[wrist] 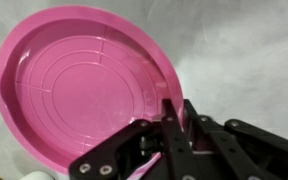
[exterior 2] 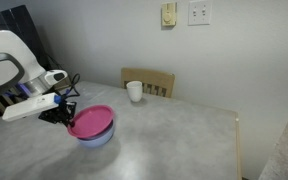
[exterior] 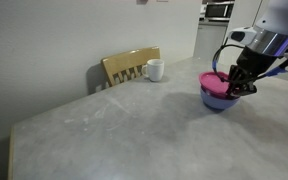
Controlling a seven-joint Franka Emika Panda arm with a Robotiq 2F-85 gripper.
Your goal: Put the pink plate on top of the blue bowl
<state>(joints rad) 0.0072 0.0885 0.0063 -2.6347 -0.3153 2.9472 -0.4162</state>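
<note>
1. Pink plate (wrist: 79, 85) lies just ahead of the gripper (wrist: 178, 110) and fills most of the wrist view. Its near rim runs in between the fingertips.
2. The jaws stand narrow. One finger seems to sit inside the raised rim and one outside, so the gripper appears to be pinching that edge of the plate.
3. In an exterior view, the plate lies tilted over the blue bowl (exterior: 217, 101), directly below it and just under the fingertips. I cannot tell whether the bowl already carries its full weight.
4. My judgement is that the plate is thin moulded plastic: light, stiff, smooth and a little slippery, and not fragile. Held at one edge, it would tend to pivot downward if the grip were slack.
5. The rim is the place to take hold, since its lip gives the pads something to bite. The flat middle offers nothing.
6. The plate looks about as wide as the bowl, so there is little margin. Opening with any sideways drag could slide it off.
7. A white mug (exterior: 155, 70) stands well apart from the gripper, across the table (exterior: 114, 130).
</note>
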